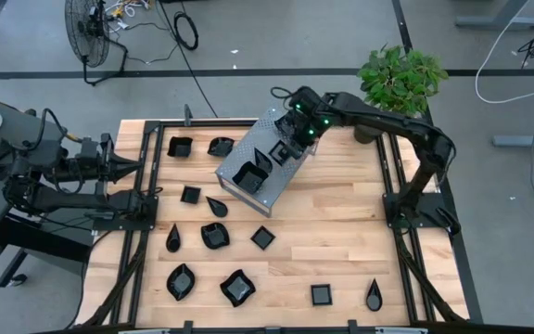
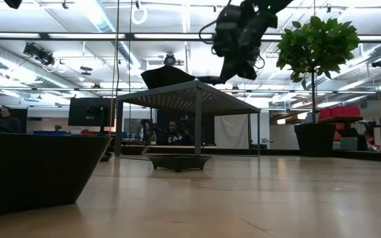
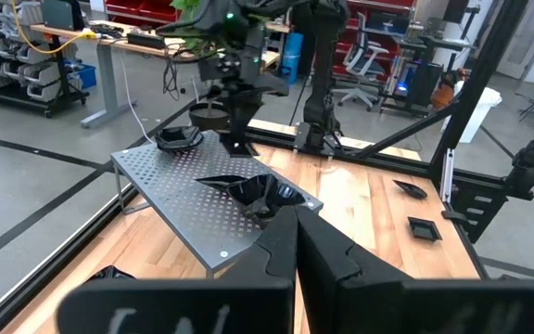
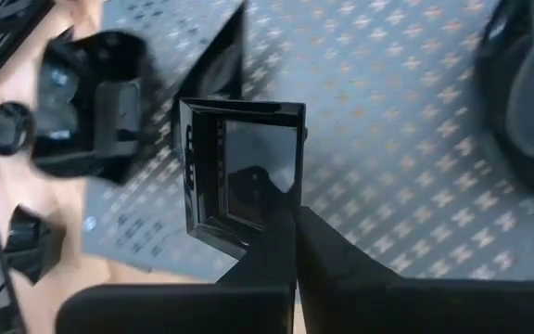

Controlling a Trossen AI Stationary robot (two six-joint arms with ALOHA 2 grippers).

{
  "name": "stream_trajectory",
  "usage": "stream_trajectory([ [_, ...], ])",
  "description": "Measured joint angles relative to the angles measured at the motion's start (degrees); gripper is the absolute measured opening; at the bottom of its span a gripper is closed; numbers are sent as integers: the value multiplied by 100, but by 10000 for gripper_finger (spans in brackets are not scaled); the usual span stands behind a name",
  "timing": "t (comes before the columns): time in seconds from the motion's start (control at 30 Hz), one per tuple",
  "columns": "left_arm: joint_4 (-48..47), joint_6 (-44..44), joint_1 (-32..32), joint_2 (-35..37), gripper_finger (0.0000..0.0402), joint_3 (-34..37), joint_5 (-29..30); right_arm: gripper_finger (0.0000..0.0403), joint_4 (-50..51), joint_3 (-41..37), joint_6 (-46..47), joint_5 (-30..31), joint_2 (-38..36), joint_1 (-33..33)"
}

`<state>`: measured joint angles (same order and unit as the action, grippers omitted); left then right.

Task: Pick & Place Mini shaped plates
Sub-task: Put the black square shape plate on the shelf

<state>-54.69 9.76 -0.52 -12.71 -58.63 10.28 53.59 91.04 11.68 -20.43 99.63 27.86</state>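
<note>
My right gripper point(image 1: 290, 141) reaches over the grey perforated metal box point(image 1: 274, 122) and is shut on a small square black plate point(image 4: 248, 167). Other black plates lie on the box top, among them one at its near end point(image 1: 248, 176) and a blurred one point(image 4: 86, 102) beside the held plate. Several more mini plates rest flat on the wooden table, such as a teardrop point(image 1: 173, 237), a wavy-rimmed one point(image 1: 237, 288) and a small square point(image 1: 321, 295). My left gripper point(image 1: 130, 169) waits shut over the table's left edge. My right gripper pinches the square plate's rim point(image 4: 281, 190) at one side, between the two fingers, coming from above and pointing down. The plate sits over the box's perforated top point(image 4: 415, 139). Whether it is lifted clear or still rests there, I cannot tell.
The box stands slanted across the table's far middle, raised on legs point(image 2: 197, 122), with a dish point(image 2: 177, 160) on the table in front of it. A potted plant point(image 1: 401, 79) stands at the far right corner. Black frame rails point(image 1: 392, 199) run along both sides. Bare wood lies right of centre.
</note>
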Motion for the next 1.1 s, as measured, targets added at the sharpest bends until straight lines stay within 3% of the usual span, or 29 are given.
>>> stream_trajectory([
  [1.1, 0, 2, -2, 0, 5, 0, 0, 0, -634, 7, -168, 8, 471, 421],
])
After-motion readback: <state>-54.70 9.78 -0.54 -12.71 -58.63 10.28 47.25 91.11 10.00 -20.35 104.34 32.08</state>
